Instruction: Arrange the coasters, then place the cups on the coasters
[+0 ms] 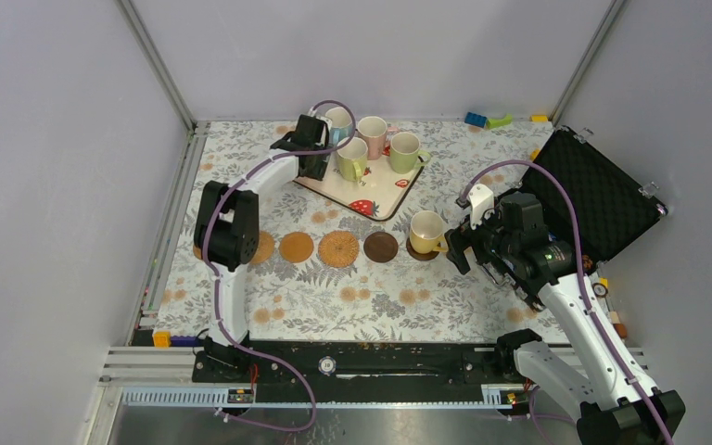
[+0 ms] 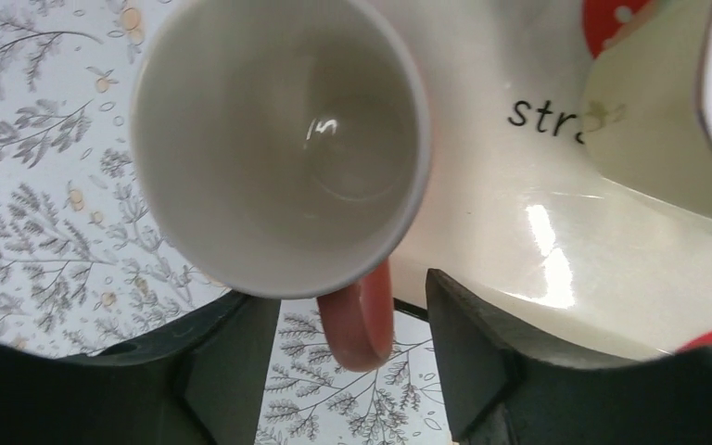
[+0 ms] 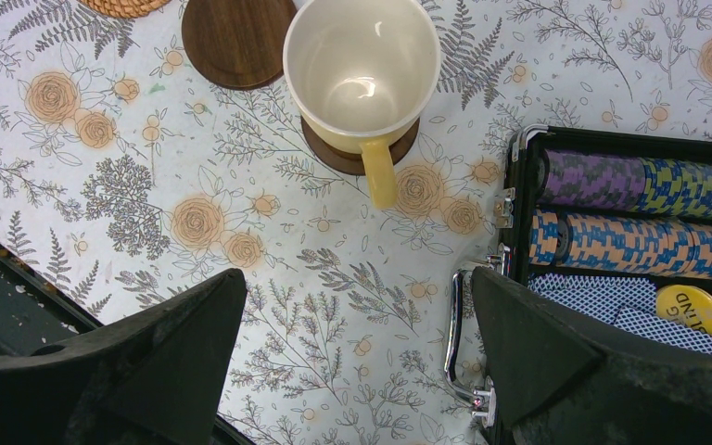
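Your left gripper (image 2: 352, 311) straddles the handle of the red cup (image 2: 278, 139) on the tray (image 2: 519, 232), fingers part open and not touching it. Centre the handle, close firmly, then lift straight up. Your right gripper (image 3: 357, 287) hangs wide open and empty near the yellow cup (image 3: 362, 74), which sits on its coaster (image 3: 334, 159).
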